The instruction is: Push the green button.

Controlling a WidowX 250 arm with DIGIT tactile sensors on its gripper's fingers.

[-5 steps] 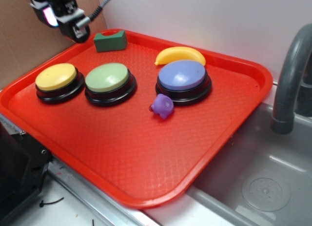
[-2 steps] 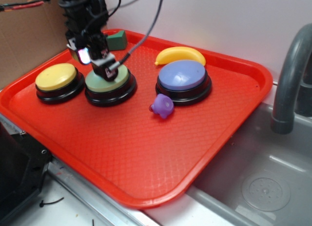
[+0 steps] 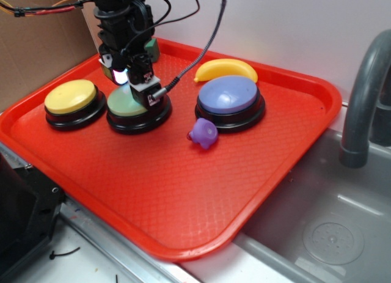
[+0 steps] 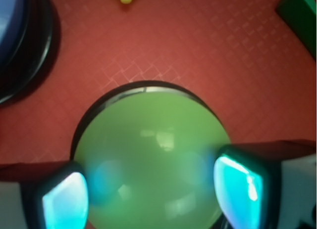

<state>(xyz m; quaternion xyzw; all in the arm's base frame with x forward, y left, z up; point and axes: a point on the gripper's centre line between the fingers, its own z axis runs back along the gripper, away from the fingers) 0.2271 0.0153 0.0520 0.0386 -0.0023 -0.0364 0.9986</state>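
One gripper [image 3: 142,92] over green button [image 3: 125,104], apparently touching dome; fingers [image 4: 64,199] apart, straddling it.

The gripper [image 3: 135,90] swings in from the tray's far left corner and now sits low over the green button [image 3: 125,104], a touch further right than a moment ago. In the wrist view its two fingers [image 4: 242,187] straddle the button's dome [image 4: 153,164]; contact cannot be told.
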